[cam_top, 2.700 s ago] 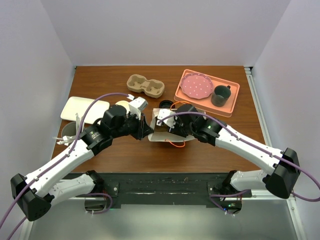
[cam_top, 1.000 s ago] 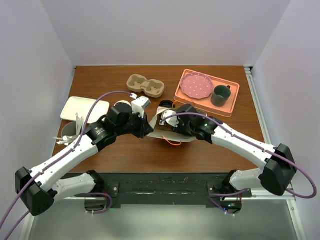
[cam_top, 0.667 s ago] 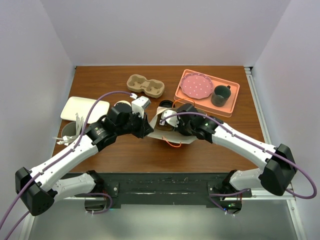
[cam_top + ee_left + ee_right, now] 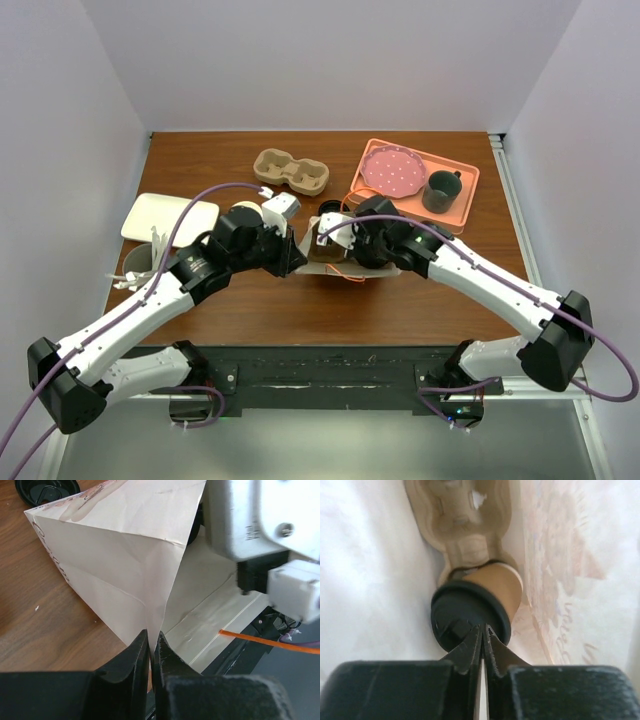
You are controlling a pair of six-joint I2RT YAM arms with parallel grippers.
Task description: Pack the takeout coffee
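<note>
Two pincers share one job here, so read them as a pair. Just left of centre in the overhead view, your left pincer [image 4: 150,641] is clamped tight on a fold of the white paper bag [image 4: 115,560]. It lifts that wall off the desk [image 4: 300,300] so the mouth stands open like a tent. That grip looks like the reason the bag does not sag shut.

Moving right, into the mouth at frame centre, the takeout coffee [image 4: 470,612] is already inside. It lies on its side between the paper walls, black lid toward the wrist camera and tan side behind it. Just past its base a brown pulp carrier [image 4: 462,520] shows, and you cannot tell whether the cup touches it.

Your right pincer [image 4: 483,632] reaches into that mouth with its fingers drawn almost together, tips at the lid's lower rim. Whether they nip the rim or only rest against it, the pictures do not settle. Drawn that narrow, it seems better suited to nudging the cup deeper than to carrying it.

At the upper right, the pink tray [image 4: 470,200] stands well apart and plays no part.
</note>
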